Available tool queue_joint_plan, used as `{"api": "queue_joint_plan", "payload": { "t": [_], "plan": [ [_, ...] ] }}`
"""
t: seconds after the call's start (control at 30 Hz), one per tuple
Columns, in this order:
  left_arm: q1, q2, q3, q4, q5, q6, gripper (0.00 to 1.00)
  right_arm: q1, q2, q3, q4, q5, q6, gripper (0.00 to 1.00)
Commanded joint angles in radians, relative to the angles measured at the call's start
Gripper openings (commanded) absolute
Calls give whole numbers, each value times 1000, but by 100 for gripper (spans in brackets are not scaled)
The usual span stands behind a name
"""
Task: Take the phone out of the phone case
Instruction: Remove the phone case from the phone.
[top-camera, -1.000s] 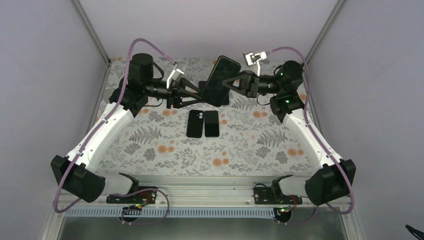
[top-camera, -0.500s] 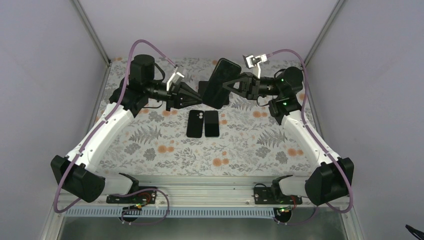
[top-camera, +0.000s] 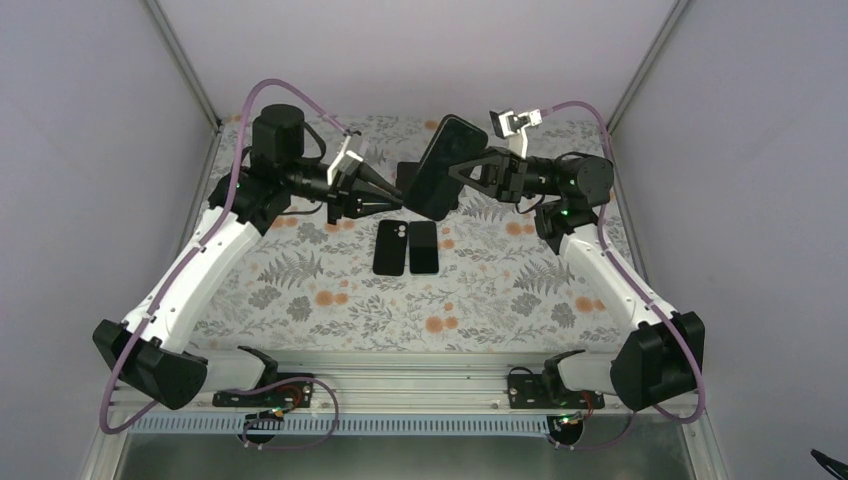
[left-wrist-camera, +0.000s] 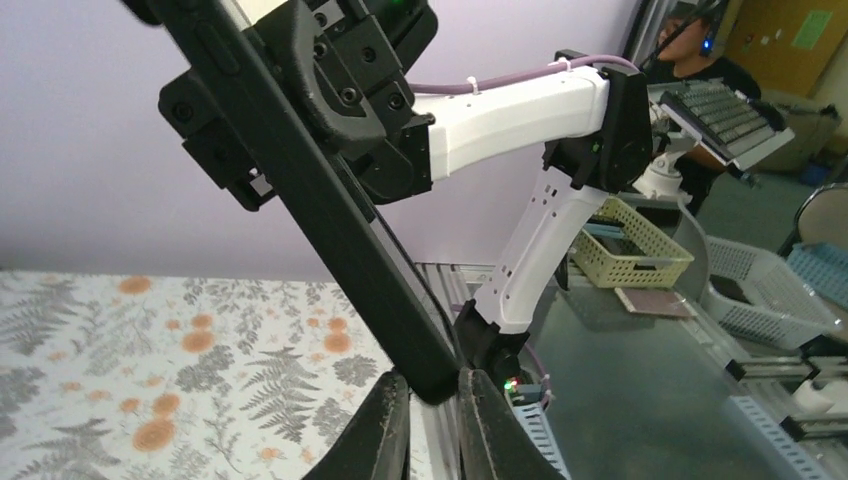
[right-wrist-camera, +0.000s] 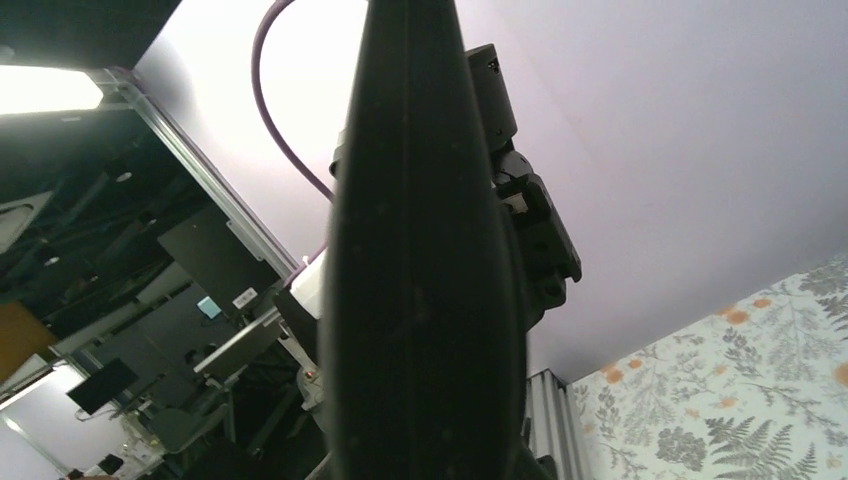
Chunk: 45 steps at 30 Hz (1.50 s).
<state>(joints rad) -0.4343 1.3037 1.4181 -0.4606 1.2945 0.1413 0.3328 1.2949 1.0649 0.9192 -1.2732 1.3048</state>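
Note:
A black phone in its black case (top-camera: 441, 152) hangs tilted in the air over the back of the table. My right gripper (top-camera: 458, 170) is shut on its right side. In the right wrist view the phone's dark edge (right-wrist-camera: 420, 250) fills the middle and hides the fingers. My left gripper (top-camera: 402, 206) is shut on the phone's lower left end. In the left wrist view the phone (left-wrist-camera: 330, 220) slants down between my left gripper's (left-wrist-camera: 432, 425) two fingers, which press on its lower end.
Two black flat phone-shaped things (top-camera: 392, 247) (top-camera: 424, 247) lie side by side on the floral table cover (top-camera: 330, 300) in front of the held phone. Another dark flat thing (top-camera: 408, 176) sits behind it. Metal frame posts stand at the back corners.
My left gripper was open around the phone's lower end and has shut on it. My right gripper has tilted the phone a little and moved slightly up.

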Motion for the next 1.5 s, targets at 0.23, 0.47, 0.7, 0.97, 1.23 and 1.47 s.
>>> {"api": "queue_joint_plan", "payload": {
  "t": [0.23, 0.47, 0.7, 0.97, 1.23, 1.47],
  "plan": [
    [18, 36, 30, 28, -210, 142, 2, 115, -38, 24, 254, -25, 261, 3],
    [29, -24, -5, 25, -180, 74, 39, 61, -36, 82, 107, -30, 121, 3],
    [32, -103, -44, 29, -71, -12, 74, 9, -49, 120, -184, -10, -128, 4],
    [-6, -118, -73, 93, -98, -106, 75, 11, -58, 202, -493, 30, -405, 4],
    [-17, -107, -83, 124, -144, -165, 67, 30, -57, 216, -543, 40, -464, 4],
    [-8, -91, -97, 141, -139, -197, 47, 35, -57, 221, -541, 24, -471, 4]
  ]
}}
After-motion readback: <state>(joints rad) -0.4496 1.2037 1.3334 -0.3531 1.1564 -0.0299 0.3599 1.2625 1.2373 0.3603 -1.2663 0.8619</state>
